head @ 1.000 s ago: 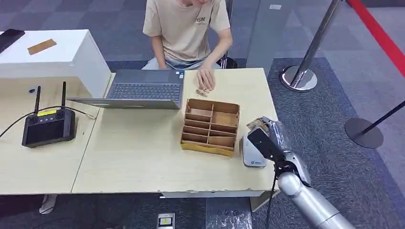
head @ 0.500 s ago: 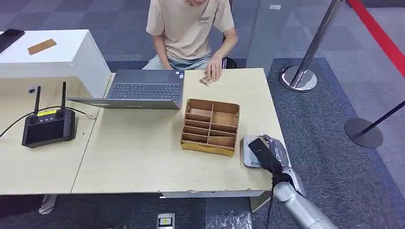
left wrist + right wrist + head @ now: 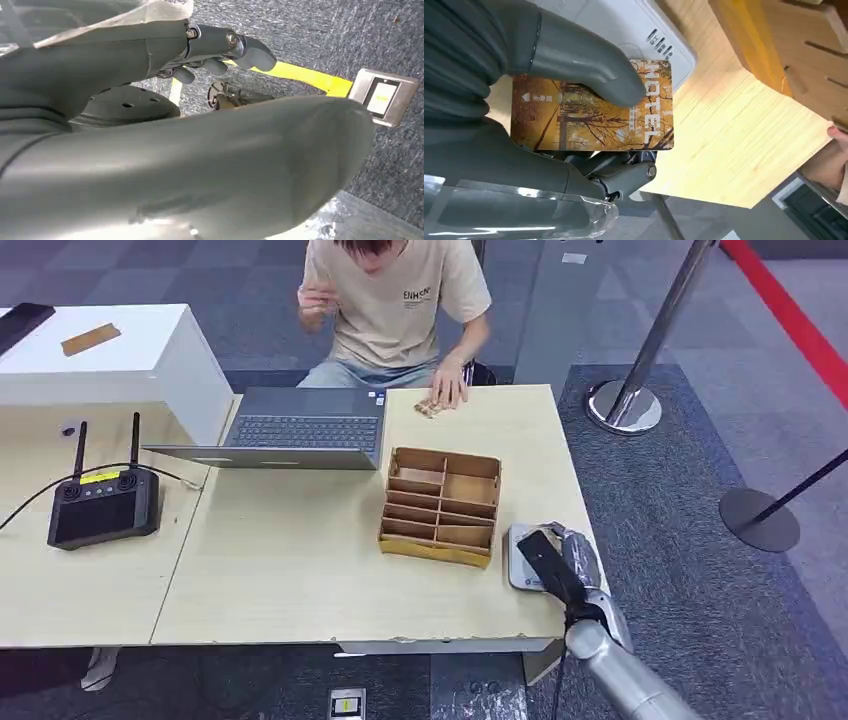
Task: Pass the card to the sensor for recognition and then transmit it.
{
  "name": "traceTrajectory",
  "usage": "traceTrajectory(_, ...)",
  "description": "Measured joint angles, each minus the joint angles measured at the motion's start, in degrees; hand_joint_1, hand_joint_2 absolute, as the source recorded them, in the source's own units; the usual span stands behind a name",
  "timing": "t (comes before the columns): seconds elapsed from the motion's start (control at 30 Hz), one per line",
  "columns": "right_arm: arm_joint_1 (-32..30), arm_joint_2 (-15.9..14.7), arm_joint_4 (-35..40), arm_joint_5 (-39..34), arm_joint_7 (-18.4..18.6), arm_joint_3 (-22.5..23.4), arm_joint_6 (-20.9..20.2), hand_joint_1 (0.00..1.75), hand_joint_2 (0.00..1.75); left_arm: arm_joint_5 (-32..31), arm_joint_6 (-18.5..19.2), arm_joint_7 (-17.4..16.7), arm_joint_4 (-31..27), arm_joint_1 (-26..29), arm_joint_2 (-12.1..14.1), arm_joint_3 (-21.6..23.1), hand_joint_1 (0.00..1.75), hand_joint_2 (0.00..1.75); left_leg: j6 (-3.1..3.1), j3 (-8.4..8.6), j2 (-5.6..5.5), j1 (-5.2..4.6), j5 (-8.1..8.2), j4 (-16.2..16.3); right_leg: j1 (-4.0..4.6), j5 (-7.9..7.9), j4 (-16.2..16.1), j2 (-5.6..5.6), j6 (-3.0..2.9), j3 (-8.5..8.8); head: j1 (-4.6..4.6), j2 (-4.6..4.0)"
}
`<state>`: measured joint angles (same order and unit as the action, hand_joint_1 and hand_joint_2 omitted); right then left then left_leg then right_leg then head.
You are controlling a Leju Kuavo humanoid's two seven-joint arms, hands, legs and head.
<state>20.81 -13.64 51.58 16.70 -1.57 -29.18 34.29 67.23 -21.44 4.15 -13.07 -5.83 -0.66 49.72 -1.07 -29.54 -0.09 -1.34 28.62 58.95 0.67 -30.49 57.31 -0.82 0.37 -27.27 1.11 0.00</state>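
Holding the card (image 3: 594, 107) pinched under the thumb, right hand (image 3: 565, 562) fingers should keep it flat and just over the sensor (image 3: 609, 22) on the tabletop (image 3: 300, 550) until it reads; left hand (image 3: 210, 47) hangs, fingers loosely curled, empty.

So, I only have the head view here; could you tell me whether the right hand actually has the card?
Observer: Yes. In the right wrist view the right hand pins a card under its thumb.
Operator: What is on the card's face?
Observer: An autumn tree scene with the word HOTEL printed along one edge.
Operator: And is it over the sensor?
Observer: The white sensor lies right behind the card, though I cannot tell whether they touch.
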Motion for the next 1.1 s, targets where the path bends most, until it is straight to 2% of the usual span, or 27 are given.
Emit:
traceTrajectory(0.4, 0.06, 0.07, -0.04, -0.04, 0.00, 0.00, 0.11, 1.75, 1.75, 0.07, 0.00, 0.00, 0.00, 0.01, 0.00, 0.00, 0.00, 0.00, 0.00, 0.00, 0.00, 0.00, 0.00, 0.00, 0.00, 0.00, 0.00, 0.00, 0.00, 0.00, 0.02, 0.00)
traceTrajectory(0.43, 0.20, 0.09, 2.50, -0.94, 0.22, 0.02, 0.06, 1.75, 1.75, 0.20, -0.07, 0.11, 0.00, 0.01, -0.02, 0.00, 0.00, 0.00, 0.00, -0.03, 0.00, -0.01, 0.00, 0.00, 0.00, 0.01, 0.00, 0.00, 0.00, -0.02, 0.02, 0.00)
traceTrajectory(0.47, 0.91, -0.93, 13.11, -0.03, 2.62, 0.11, -1.68, 1.75, 1.75, 0.17, -0.07, 0.28, 0.00, 0.02, 0.00, 0.07, 0.00, 0.00, 0.00, -0.07, -0.03, -0.01, 0.00, 0.01, -0.01, 0.00, 0.01, 0.00, 0.00, -0.08, 0.00, 0.00)
traceTrajectory(0.7, 4.22, -3.04, 26.29, 4.80, 7.03, 0.09, -3.89, 1.75, 1.75, -0.35, -0.07, 0.22, 0.02, 0.02, 0.02, 0.92, 0.00, 0.00, 0.00, -0.10, -0.02, -0.01, 0.00, 0.00, -0.01, -0.01, 0.01, 0.00, 0.00, -0.12, 0.02, 0.00)
traceTrajectory(0.93, 10.33, -4.46, 34.52, 15.20, 13.40, -0.59, -7.68, 1.75, 1.75, -1.49, 0.24, -0.35, 0.02, 0.01, 0.02, 1.79, 0.00, 0.00, 0.00, -0.12, -0.03, -0.01, 0.00, 0.00, -0.01, -0.01, 0.02, 0.00, 0.00, -0.11, 0.00, 0.00)
traceTrajectory(1.1, 17.27, -4.83, 35.32, 24.49, 17.58, -2.93, -13.73, 1.75, 1.75, -2.76, 1.14, -0.55, 0.02, -0.23, 0.02, 2.97, 0.00, 0.00, 0.00, -0.14, -0.04, -0.01, 0.00, 0.01, -0.01, 0.00, 0.03, 0.00, 0.00, -0.12, 0.04, 0.00)
